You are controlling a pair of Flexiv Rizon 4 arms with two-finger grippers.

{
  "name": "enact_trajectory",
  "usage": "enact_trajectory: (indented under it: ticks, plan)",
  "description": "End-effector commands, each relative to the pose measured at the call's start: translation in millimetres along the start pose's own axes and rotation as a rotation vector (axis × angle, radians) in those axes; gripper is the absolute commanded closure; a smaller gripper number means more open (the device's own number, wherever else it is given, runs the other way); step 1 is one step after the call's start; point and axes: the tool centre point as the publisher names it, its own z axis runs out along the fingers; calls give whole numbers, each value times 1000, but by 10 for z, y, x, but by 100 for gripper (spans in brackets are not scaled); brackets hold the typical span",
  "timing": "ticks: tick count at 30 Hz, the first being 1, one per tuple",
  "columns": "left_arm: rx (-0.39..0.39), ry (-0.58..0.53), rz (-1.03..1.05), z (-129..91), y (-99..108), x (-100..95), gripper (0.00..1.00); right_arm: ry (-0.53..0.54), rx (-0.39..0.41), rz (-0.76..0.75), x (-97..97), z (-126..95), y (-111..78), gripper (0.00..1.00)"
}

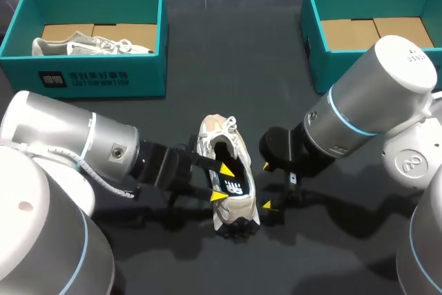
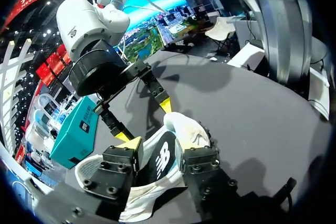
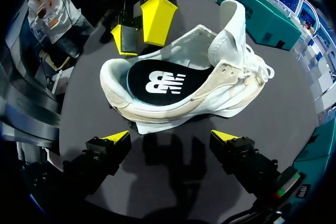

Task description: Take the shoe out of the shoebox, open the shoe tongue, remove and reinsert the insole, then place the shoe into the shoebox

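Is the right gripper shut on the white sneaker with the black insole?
No, the right gripper stands open, its yellow fingertips clear of the white sneaker lying ahead of them.

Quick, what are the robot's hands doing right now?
Left hand: open, tips by the shoe.
Right hand: open, holding nothing.

Cam layout: one overhead, two wrist close-ups, all three on the shoe (image 1: 228,174).
Head cam sat high behind the robot and looked down on the whole table (image 1: 228,67). Left wrist cam looked along the left gripper (image 2: 160,153), very close over the shoe, facing the right gripper (image 2: 144,120). Right wrist cam sat low and close on the opposite side, facing back. Each wrist cam caught the other gripper.
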Motion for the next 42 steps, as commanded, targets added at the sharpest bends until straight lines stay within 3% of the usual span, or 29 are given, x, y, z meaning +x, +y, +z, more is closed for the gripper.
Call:
enact_trajectory:
  ticks: [1, 9, 24, 27, 29, 30, 32, 42]
  plan:
    - [-10, 49, -2, -184, -27, -9, 60, -1, 9, -1, 21, -187, -105, 0]
    - [-30, 98, -3, -486, -40, 22, 60, 1, 47, 11, 29, -391, -306, 0]
    - [-46, 263, 45, -1062, -20, -21, 61, -26, 59, 22, 61, -572, -369, 0]
    - [-40, 329, 81, -1186, -34, -50, 75, -26, 59, 22, 61, -572, -369, 0]
    - [-38, 403, 91, -1278, -49, -69, 96, -26, 59, 22, 61, -572, -369, 0]
    - [-55, 461, 105, -1327, -53, -66, 100, -26, 59, 22, 61, -572, -369, 0]
    - [-46, 551, 141, -1421, -68, -54, 100, -26, 59, 22, 61, -572, -369, 0]
    - [-28, 528, 151, -1453, -76, -97, 100, -26, 59, 22, 61, -572, -369, 0]
